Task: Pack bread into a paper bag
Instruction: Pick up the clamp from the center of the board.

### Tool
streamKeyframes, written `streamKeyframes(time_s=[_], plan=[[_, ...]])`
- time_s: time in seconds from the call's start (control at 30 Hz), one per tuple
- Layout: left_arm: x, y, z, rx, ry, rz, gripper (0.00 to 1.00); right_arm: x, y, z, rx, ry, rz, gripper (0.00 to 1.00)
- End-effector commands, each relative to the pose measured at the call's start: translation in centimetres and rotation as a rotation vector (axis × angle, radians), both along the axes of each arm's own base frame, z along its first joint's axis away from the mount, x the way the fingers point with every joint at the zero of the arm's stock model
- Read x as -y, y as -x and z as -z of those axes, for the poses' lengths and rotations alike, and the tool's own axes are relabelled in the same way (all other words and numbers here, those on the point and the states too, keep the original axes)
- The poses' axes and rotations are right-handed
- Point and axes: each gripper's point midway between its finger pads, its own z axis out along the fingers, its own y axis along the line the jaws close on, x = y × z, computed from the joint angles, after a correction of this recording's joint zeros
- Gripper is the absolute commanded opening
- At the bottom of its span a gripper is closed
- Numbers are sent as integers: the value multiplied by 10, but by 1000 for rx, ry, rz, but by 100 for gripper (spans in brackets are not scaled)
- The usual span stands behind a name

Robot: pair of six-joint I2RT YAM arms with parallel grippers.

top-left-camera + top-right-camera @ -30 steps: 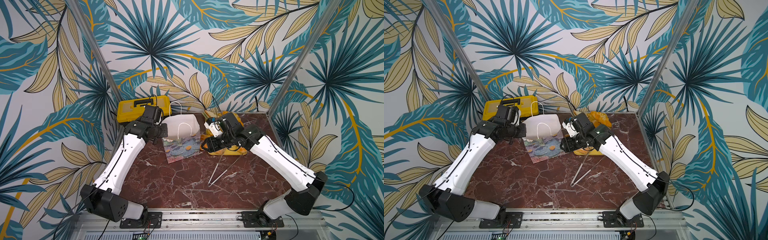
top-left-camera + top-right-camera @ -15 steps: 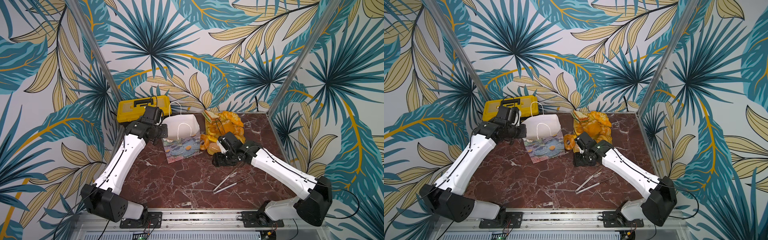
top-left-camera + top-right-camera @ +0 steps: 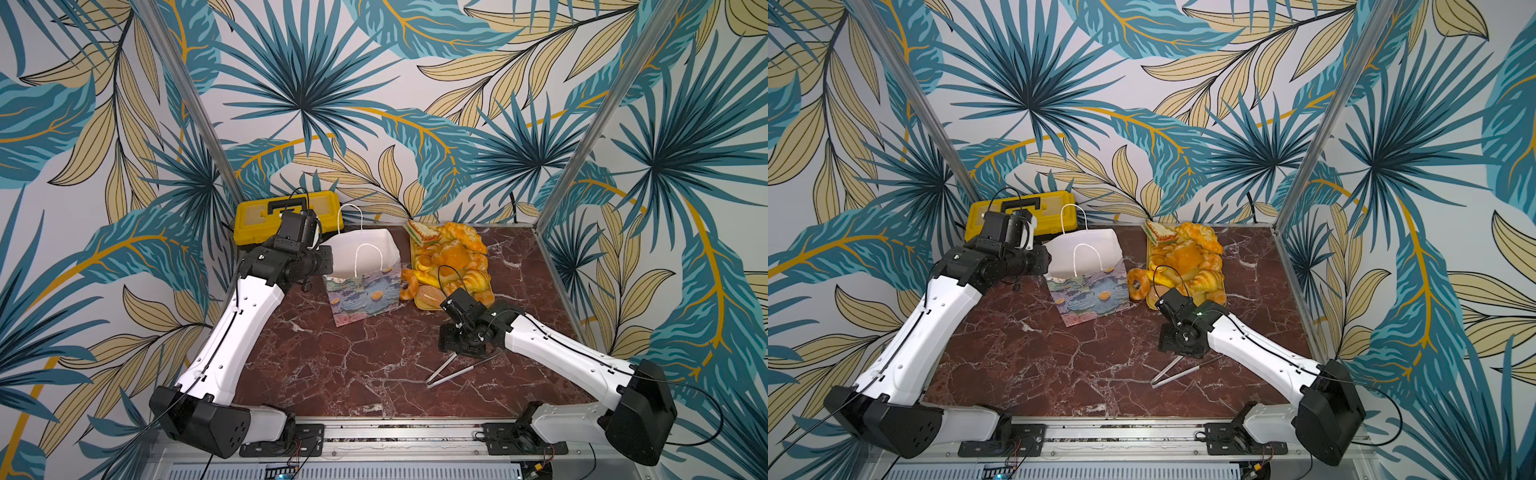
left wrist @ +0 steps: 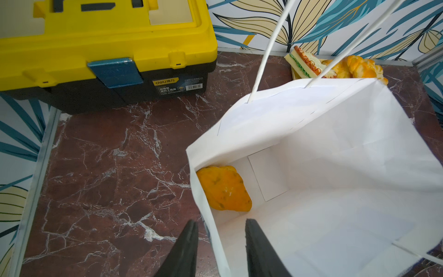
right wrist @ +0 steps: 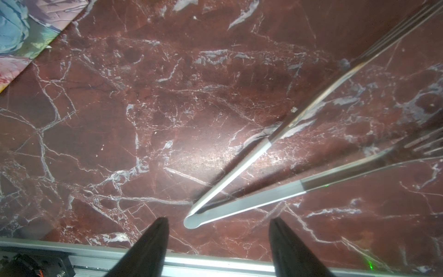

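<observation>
Your right claw [image 5: 219,220] stands spread wide above the red marble surface [image 5: 143,108], with the joined end of the metal tongs [image 5: 263,198] lying just ahead of its fingertips and the paper bag [image 5: 21,28] corner well apart.

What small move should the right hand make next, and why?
Probably lower the right hand and close it on the tongs. In the wrist view its jaws stand open over their joined end, and the tongs lie free on the table. The bag holds one piece; the other bread lies piled beside it.
</observation>
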Motion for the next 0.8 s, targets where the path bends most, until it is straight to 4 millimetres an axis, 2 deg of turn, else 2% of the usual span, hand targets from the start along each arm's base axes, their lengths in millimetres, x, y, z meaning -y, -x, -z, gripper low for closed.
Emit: streamKeyframes(time_s=[0.0, 0.23, 0.43, 0.6, 0.63, 0.67, 0.7, 0.77], plan=[[0, 2, -36, 96, 11, 14, 40, 1, 8, 21, -56, 3, 49, 71], [-8, 12, -53, 131, -19, 11, 43, 10, 15, 41, -97, 9, 172, 74], [-5, 26, -62, 162, 11, 43, 43, 5, 5, 49, -124, -57, 252, 74], [2, 33, -73, 221, 46, 90, 59, -3, 1, 65, -199, -147, 346, 74], [3, 33, -77, 232, 54, 97, 70, -5, 0, 69, -213, -171, 365, 74], [5, 33, -79, 240, 61, 105, 94, -6, 0, 73, -228, -184, 383, 74], [8, 33, -80, 247, 71, 116, 100, -9, -2, 77, -238, -203, 401, 73], [15, 32, -82, 251, 92, 147, 100, -12, -2, 85, -257, -231, 432, 72]])
